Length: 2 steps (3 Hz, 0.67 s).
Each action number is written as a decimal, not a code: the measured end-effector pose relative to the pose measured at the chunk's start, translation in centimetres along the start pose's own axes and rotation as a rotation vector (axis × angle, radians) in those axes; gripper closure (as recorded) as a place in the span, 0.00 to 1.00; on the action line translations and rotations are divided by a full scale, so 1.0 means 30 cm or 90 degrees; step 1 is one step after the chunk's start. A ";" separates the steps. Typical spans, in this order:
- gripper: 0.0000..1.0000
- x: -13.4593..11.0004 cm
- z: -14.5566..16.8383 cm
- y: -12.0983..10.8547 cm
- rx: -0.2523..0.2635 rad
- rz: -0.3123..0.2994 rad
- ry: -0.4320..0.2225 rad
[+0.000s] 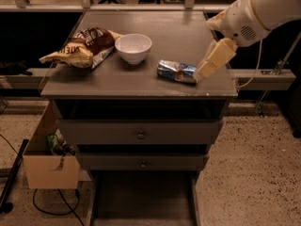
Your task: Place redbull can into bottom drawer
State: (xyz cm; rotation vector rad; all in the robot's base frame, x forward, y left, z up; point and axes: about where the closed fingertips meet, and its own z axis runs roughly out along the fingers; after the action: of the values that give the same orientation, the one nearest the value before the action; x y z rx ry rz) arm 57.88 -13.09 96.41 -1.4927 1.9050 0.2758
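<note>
The redbull can (175,71), blue and silver, lies on its side on the grey cabinet's top (141,79), right of centre. My gripper (205,71) hangs from the white arm at the upper right and points down and to the left. Its tip is still well above the cabinet's top, only overlapping the can's right end in view. The bottom drawer (141,197) is pulled out at the foot of the cabinet, a shallow grey tray with a dark floor, and nothing shows in it. The two upper drawers (140,133) with round knobs are shut.
A white bowl (133,47) stands on the top, left of the can. A crumpled brown and yellow snack bag (80,48) lies at the left. A cardboard box (49,166) with items sits on the floor left of the cabinet, beside a dark cable.
</note>
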 end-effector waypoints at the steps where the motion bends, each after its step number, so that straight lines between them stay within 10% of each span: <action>1: 0.00 0.062 0.143 -0.047 0.011 0.016 0.062; 2: 0.00 0.108 0.215 -0.076 0.013 0.023 0.098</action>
State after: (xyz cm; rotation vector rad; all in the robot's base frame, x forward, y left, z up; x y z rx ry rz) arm 62.13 -12.74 90.15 -1.5049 2.0517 0.1611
